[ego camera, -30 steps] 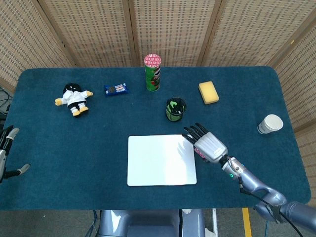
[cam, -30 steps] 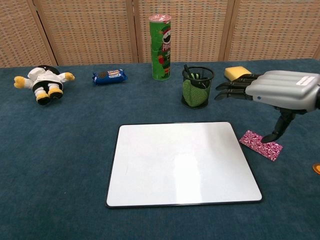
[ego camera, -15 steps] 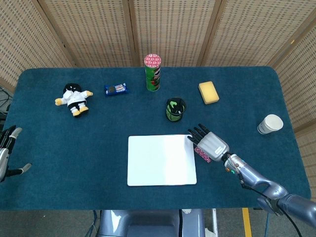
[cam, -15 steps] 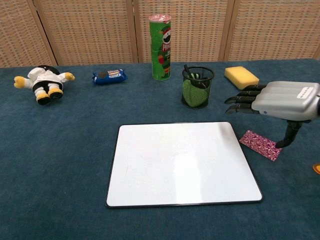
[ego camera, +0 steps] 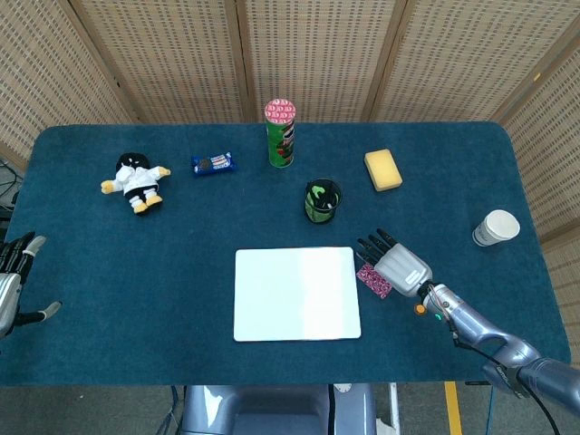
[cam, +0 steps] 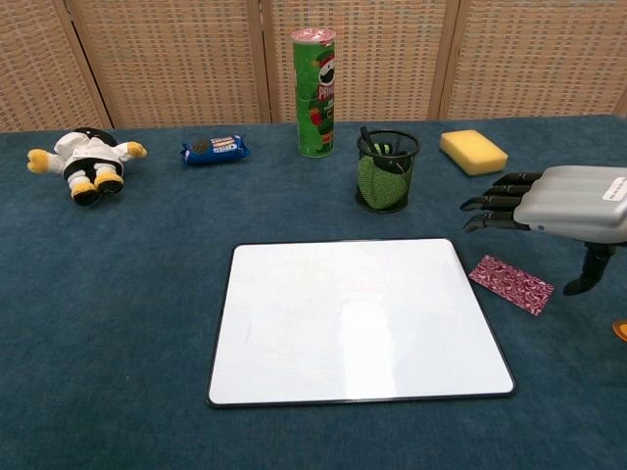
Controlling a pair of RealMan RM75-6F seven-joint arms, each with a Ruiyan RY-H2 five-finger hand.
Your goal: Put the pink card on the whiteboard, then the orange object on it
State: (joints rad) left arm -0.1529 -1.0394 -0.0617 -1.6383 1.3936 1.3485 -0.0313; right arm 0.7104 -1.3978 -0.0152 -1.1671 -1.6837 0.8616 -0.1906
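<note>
Two task items remain unplaced. Table [ego camera: 136,272] carries the bare whiteboard [cam: 353,318]. Right hand [cam: 573,203] hovers empty, fingers spread. Pink card [cam: 509,284] lies flat just beside the board; recommend lifting one edge before pinching. Orange object [ego camera: 420,309] sits nearby.

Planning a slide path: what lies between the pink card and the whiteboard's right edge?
Only bare blue cloth between the pink card and the whiteboard, plain in the chest view.
</note>
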